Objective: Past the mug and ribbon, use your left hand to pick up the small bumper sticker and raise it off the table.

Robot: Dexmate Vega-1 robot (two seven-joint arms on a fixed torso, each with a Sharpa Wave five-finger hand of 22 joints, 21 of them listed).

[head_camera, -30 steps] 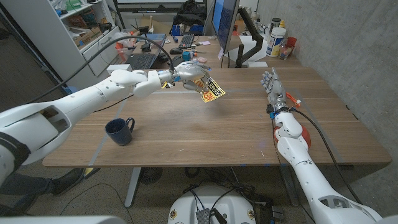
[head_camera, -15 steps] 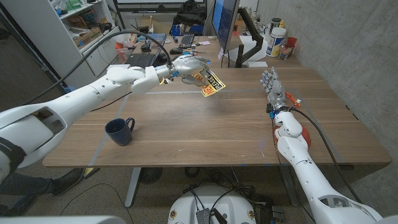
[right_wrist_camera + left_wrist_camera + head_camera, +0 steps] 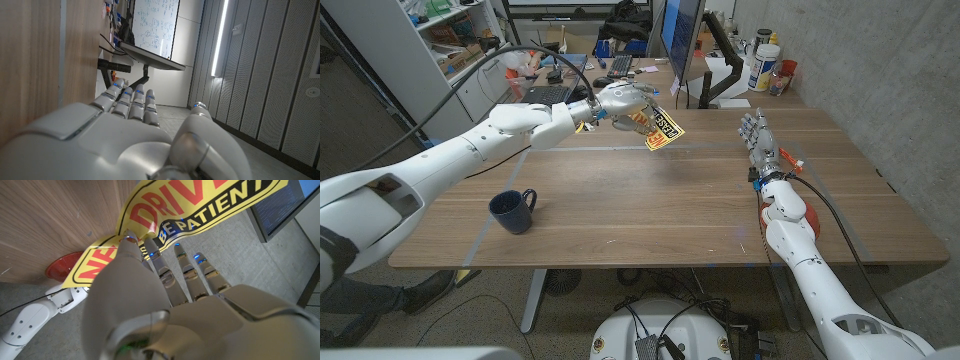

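My left hand (image 3: 623,103) holds the small yellow bumper sticker (image 3: 662,130) in the air above the far middle of the table, pinching its upper edge. In the left wrist view the sticker (image 3: 200,210) shows red and black lettering and bends over the fingertips (image 3: 130,237) of that hand (image 3: 165,305). A dark blue mug (image 3: 512,210) stands near the table's front left. My right hand (image 3: 758,137) waits at the right side with fingers straight and nothing in it; its palm fills the lower part of the right wrist view (image 3: 125,135).
A laptop (image 3: 548,97), a monitor (image 3: 682,40) and desk clutter stand at the table's far edge. Bottles (image 3: 766,66) stand at the far right corner. A red object (image 3: 812,215) lies beside my right forearm.
My left hand has lifted the sticker higher and a little farther from me. The right hand and the mug have stayed put.
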